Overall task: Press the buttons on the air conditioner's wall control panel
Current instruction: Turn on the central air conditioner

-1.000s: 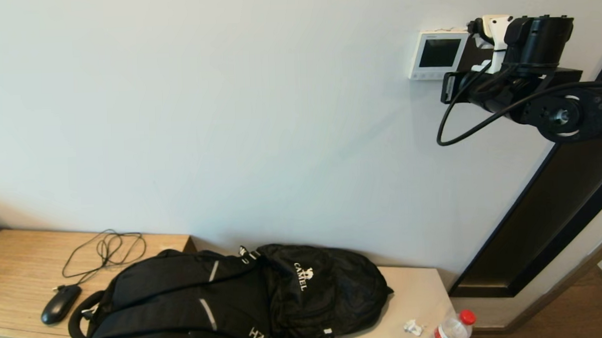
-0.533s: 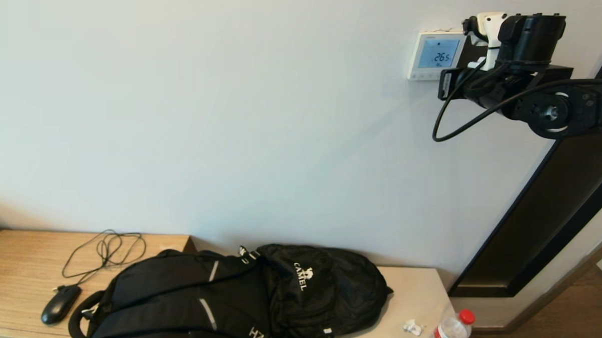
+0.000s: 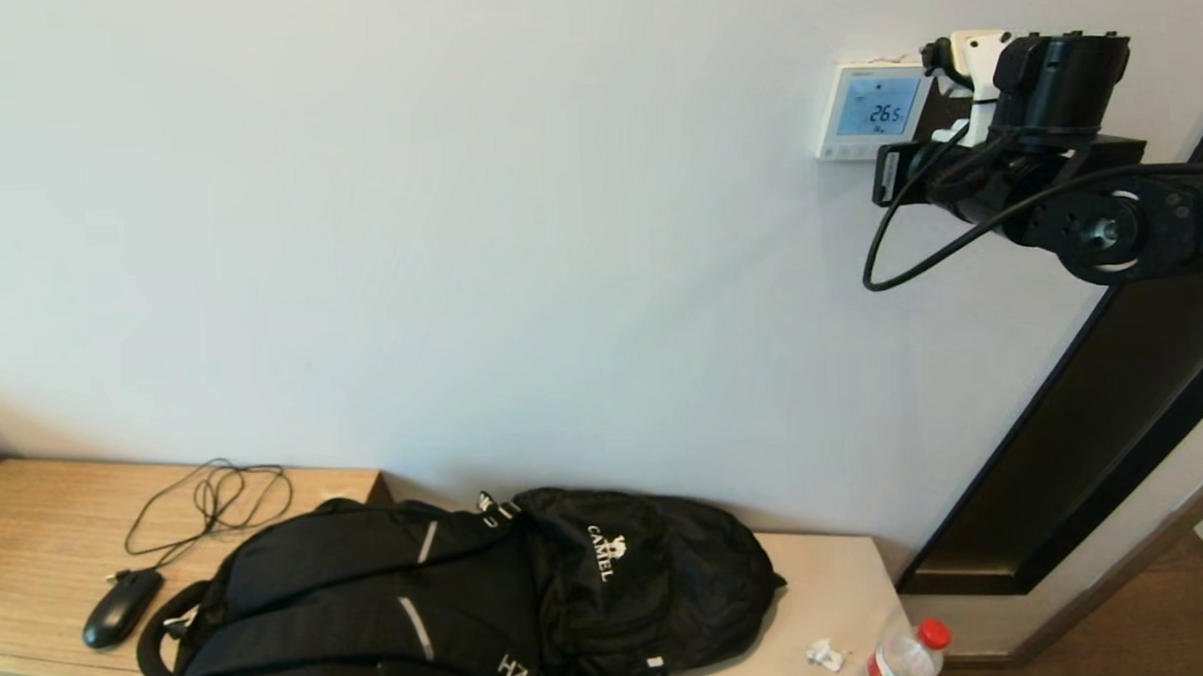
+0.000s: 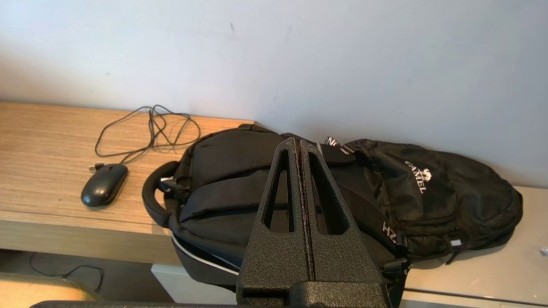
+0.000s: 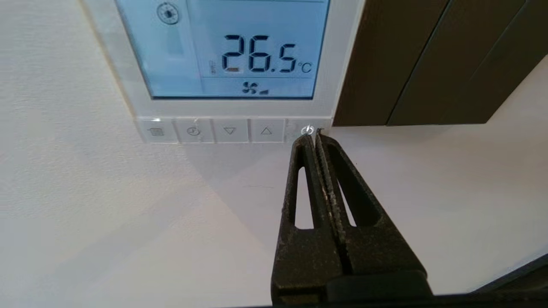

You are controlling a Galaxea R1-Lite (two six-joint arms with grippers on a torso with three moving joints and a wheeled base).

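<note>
The white wall control panel point(image 3: 874, 108) hangs high on the wall at the right, its light-blue screen point(image 5: 239, 51) lit and showing 26.5 °C. The buttons point(image 5: 231, 130) run along the strip under the screen. My right arm point(image 3: 1056, 162) reaches up to the panel's lower right corner. My right gripper point(image 5: 316, 136) is shut and empty, its tips at the power button point(image 5: 307, 129) at the strip's right end, touching or nearly so. My left gripper point(image 4: 298, 143) is shut and empty, parked low above the black backpack point(image 4: 385, 192).
A dark brown plate point(image 5: 385, 64) adjoins the panel's right side. A dark door frame point(image 3: 1094, 411) runs down the right. Below, a wooden bench point(image 3: 28, 528) holds a black mouse point(image 3: 121, 607) with its cable, a white surface at the right holds a red-capped bottle point(image 3: 908, 657), and the backpack lies across both.
The panel's screen was dark one second ago and is now lit with 26.5. My right arm moved slightly left and up to the panel, then eased down a little.
</note>
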